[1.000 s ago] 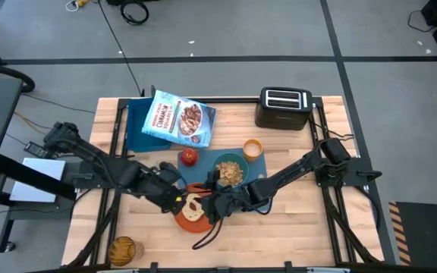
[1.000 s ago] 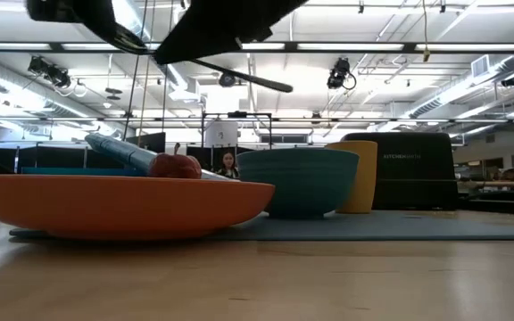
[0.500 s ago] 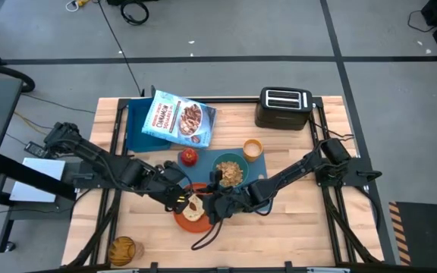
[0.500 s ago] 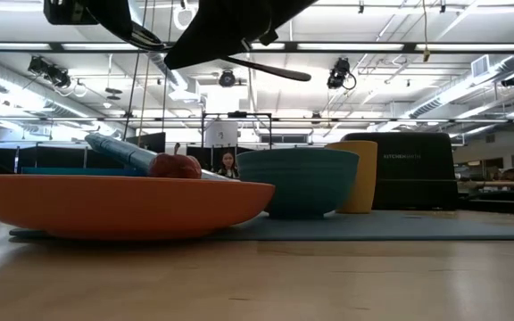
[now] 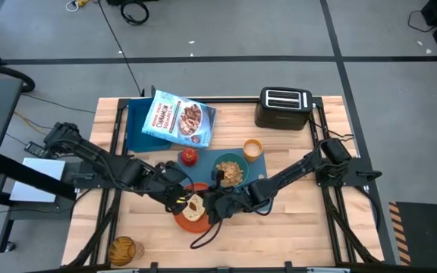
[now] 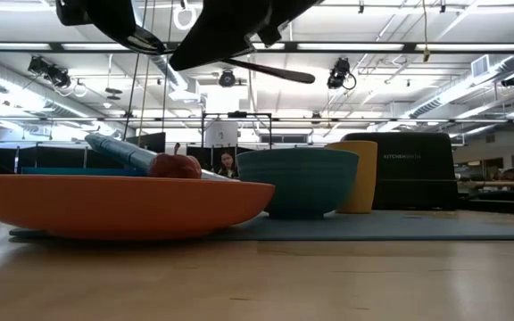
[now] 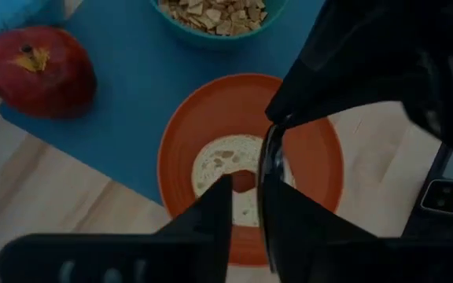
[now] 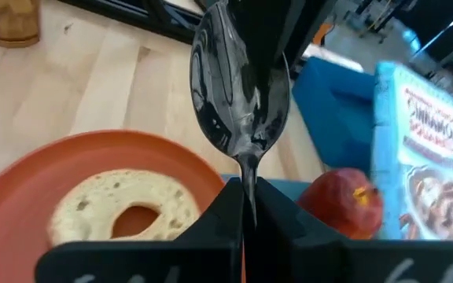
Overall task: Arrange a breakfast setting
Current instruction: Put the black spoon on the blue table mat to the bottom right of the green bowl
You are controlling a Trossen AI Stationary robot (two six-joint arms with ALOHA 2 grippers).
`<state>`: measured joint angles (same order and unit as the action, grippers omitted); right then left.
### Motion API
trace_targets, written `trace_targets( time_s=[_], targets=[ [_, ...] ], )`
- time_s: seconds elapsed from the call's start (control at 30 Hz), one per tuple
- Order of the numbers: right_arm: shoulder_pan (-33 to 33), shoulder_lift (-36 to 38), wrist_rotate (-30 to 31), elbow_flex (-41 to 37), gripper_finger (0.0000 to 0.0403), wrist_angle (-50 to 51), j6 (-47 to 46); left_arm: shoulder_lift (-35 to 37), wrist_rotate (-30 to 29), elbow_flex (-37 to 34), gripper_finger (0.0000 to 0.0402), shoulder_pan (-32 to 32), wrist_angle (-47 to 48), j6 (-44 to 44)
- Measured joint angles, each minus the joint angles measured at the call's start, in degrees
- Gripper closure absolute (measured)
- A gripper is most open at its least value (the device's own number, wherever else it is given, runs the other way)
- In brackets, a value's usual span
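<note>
My right gripper [image 5: 212,203] is shut on a metal spoon [image 8: 238,86] above the orange plate [image 5: 196,222], which lies partly on the blue placemat [image 5: 260,173] and holds the round bread piece [image 7: 219,161]. My left gripper [image 5: 176,196] faces it, open. In the left wrist view its fingers [image 7: 211,216] stand on either side of the spoon's bowl [image 7: 270,177]. On the placemat rest the teal bowl [image 5: 231,171] of cereal, the orange cup [image 5: 253,149] and the red apple [image 5: 190,156]. The cereal bag [image 5: 177,119] lies behind them. My right gripper pinches the spoon's handle just behind the bowl [image 8: 248,177] between its two fingers, which lie along the handle; the handle's far end sticks out past them. The fingers come from the table's right. The spoon is lifted clear above the plate, bowl end toward my left gripper. My left gripper stands around the spoon's bowl; whether its fingers touch it, I cannot tell.
A black toaster [image 5: 284,108] stands at the far right. A deep blue bin [image 5: 133,114] lies under the cereal bag's left side. A round brown object [image 5: 124,248] sits at the near left corner. A dark cable [image 5: 203,239] hangs in a loop from my right gripper.
My left gripper has barely moved, its fingers opening a little around the spoon's bowl end. In the low view the spoon's free end has shifted a little sideways. The spoon stays lifted over the plate in my right gripper.
</note>
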<state>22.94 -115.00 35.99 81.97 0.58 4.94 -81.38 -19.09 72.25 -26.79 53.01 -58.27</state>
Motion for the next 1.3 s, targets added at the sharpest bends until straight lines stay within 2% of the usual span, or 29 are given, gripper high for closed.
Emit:
trace_targets(
  time_s=[0.1,0.2,0.33,0.43,0.57,0.67,0.83,1.0,1.3],
  targets=[
    [0.67,1.48,-0.28,0.10,0.0383,4.19,-5.60,1.09,-0.14,0.72,0.0292,0.00,2.42,2.13],
    [2.17,4.59,-1.59,0.10,0.0383,14.79,-17.38,4.05,-3.56,1.92,0.0258,-0.18,9.06,3.31],
    [6.00,8.89,-3.51,0.09,0.0383,30.51,-39.68,9.79,-16.45,2.27,0.0235,-3.31,11.64,3.83],
    [9.53,10.86,-3.03,0.09,0.0383,41.84,-57.21,12.93,-26.25,2.29,0.0234,-6.72,11.29,6.26],
    [14.30,11.53,-4.34,0.07,0.0383,55.32,-82.59,14.25,-36.27,2.32,0.0240,-10.71,11.39,7.09],
    [17.02,11.19,-7.81,-1.63,0.0383,60.85,-99.19,13.71,-39.64,2.29,0.0241,-13.13,11.43,7.16],
    [19.57,11.33,-10.06,-8.70,0.0383,60.51,-120.27,11.71,-40.29,2.29,0.0242,-15.16,11.41,7.07],
    [17.47,11.21,-9.89,-15.25,0.0378,58.74,-131.96,9.83,-40.28,2.29,0.0242,-16.33,11.56,8.09],
    [6.65,11.15,-4.09,-22.13,0.0380,44.59,-129.27,7.75,-40.29,2.29,0.0242,-16.56,11.67,10.06]
  ],
)
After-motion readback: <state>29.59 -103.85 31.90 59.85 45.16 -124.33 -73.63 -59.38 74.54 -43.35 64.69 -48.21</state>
